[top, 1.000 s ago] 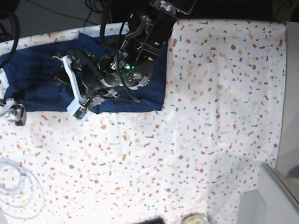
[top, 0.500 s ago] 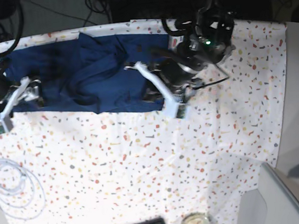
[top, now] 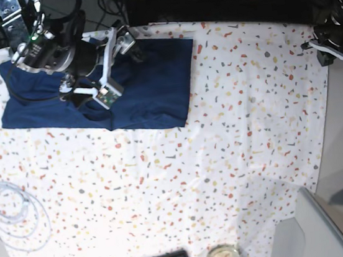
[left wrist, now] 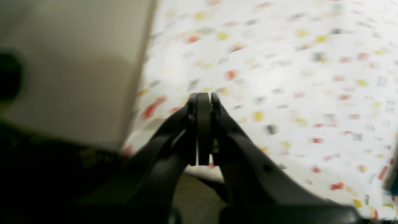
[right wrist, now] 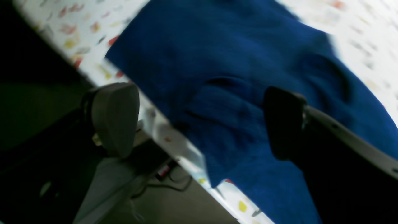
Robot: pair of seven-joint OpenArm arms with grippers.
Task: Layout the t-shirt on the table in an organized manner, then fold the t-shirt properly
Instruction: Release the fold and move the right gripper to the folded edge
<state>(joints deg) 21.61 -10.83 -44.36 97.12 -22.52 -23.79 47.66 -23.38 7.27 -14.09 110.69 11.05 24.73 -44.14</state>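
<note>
The t-shirt (top: 135, 89), limp, light and prone to bunching, lies rumpled at the table's (top: 237, 152) far left; best pinched at hem corners; right gripper (right wrist: 199, 124) hovers over it wide open, empty; left gripper (left wrist: 203, 102) closed, empty.

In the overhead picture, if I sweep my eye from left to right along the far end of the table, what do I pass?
t-shirt → bare speckled table → left tool at the table's right edge. The right tool hangs over the t-shirt, so it has no separate place in the order.
</note>
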